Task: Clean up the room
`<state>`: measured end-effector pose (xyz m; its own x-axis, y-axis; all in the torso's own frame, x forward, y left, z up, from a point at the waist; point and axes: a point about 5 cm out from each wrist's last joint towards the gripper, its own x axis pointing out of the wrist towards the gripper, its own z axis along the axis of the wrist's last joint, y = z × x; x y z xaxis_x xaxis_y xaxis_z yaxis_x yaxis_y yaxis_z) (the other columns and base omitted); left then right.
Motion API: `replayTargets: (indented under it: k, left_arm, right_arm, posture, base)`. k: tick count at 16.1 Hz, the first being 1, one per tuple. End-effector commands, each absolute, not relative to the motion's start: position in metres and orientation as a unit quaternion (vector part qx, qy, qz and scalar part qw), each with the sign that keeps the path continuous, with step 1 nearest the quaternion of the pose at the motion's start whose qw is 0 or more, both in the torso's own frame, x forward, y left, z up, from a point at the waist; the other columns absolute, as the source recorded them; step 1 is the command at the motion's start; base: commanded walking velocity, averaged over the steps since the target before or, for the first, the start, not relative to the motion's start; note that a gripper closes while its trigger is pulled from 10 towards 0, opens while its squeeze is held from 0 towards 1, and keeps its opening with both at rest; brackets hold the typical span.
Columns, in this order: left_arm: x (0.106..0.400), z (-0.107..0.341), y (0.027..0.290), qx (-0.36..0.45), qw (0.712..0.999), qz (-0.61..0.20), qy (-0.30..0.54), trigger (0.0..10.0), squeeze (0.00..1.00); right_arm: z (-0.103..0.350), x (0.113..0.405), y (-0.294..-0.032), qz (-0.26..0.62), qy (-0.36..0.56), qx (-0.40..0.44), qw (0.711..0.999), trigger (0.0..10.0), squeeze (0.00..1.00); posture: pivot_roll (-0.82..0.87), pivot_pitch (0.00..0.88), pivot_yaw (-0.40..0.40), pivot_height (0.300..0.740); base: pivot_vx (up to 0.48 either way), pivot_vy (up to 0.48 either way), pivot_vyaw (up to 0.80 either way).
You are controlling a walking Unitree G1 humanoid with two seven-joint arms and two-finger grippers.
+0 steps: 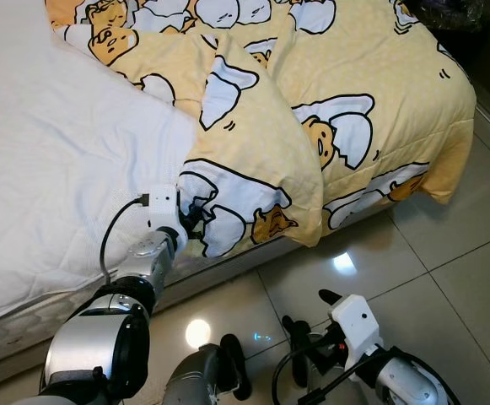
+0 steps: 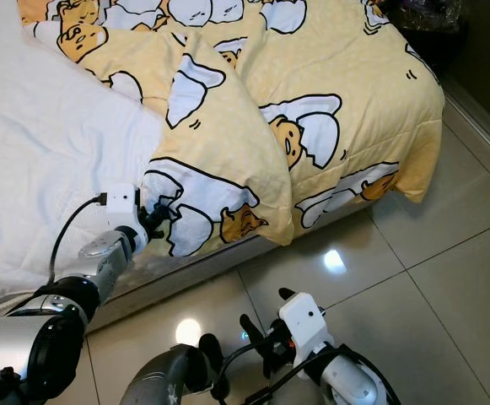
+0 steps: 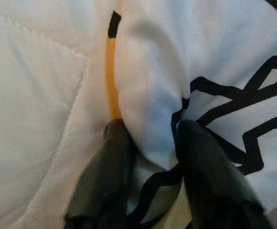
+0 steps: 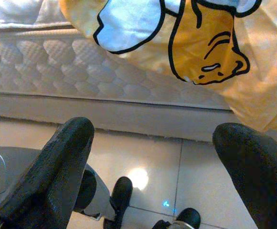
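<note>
At the near edge of the bed, the left gripper (image 1: pixel 196 221) is closed on a fold of the yellow cartoon-print comforter (image 1: pixel 346 76), at the corner that lies folded back over the white mattress pad (image 1: pixel 51 169). In the left wrist view both black fingers (image 3: pixel 105 167) pinch a ridge of white-and-black printed fabric, with the quilted white pad just beside them. The right gripper (image 1: pixel 312 333) hangs low over the tiled floor (image 1: pixel 447 253) with its fingers spread wide and nothing between them; its wrist view looks at the mattress side (image 4: pixel 81 67) and the overhanging comforter hem. The step in hand appears to be spreading the comforter back over the exposed pad. To do this well, keep the pinch firm on the full fold rather than on one layer, lift the corner slightly to clear the pad, then draw it steadily toward the robot's left, along the bed edge, without jerking. How many layers are caught cannot be confirmed, since the fabric hides the inside of the fold. The comforter covers the right-hand part of the bed and drapes over its near and right edges; its long axis runs from the far left to the near right corner of the bed, and the folded flap points down toward the near edge, where the gripper holds it.
</note>
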<state>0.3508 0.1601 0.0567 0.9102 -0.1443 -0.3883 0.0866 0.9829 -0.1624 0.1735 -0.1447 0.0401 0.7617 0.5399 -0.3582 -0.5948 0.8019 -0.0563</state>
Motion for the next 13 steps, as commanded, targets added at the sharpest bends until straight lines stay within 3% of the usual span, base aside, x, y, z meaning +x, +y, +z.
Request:
replayTargets:
  k: [1,4,7,8,13]
  left_arm:
    - [0.339,0.04,0.162,-0.07,0.967,-0.062,0.235,0.0,0.0]
    - [0.337,0.039,0.166,-0.08,0.968,-0.057,0.231,0.0,0.0]
    - [0.337,0.04,0.173,-0.126,0.968,-0.039,0.215,0.0,0.0]
    - [0.33,0.033,0.181,-0.144,0.965,-0.03,0.216,0.0,0.0]
    - [0.294,0.001,0.213,-0.167,0.954,0.031,0.247,0.0,0.0]
  right_arm:
    - [0.04,0.169,-0.143,0.31,0.171,-0.074,0.932,10.0,0.0]
    - [0.045,0.165,-0.132,0.365,0.161,-0.069,0.914,10.0,0.0]
    - [0.052,0.173,-0.132,0.373,0.133,-0.086,0.914,10.0,0.0]
    - [0.065,0.178,-0.126,0.38,0.092,-0.096,0.916,10.0,0.0]
    - [0.073,0.182,-0.119,0.379,0.071,-0.084,0.919,10.0,0.0]
  posture:
    - [-0.28,0.322,0.113,0.74]
    - [-0.27,0.322,0.108,0.74]
    - [-0.26,0.314,0.107,0.74]
    - [-0.26,0.306,0.109,0.74]
    - [-0.24,0.294,0.111,0.74]
  base:
    - [0.0,0.0,0.0]
    - [0.0,0.0,0.0]
    - [0.0,0.0,0.0]
    - [0.0,0.0,0.0]
    - [0.0,0.0,0.0]
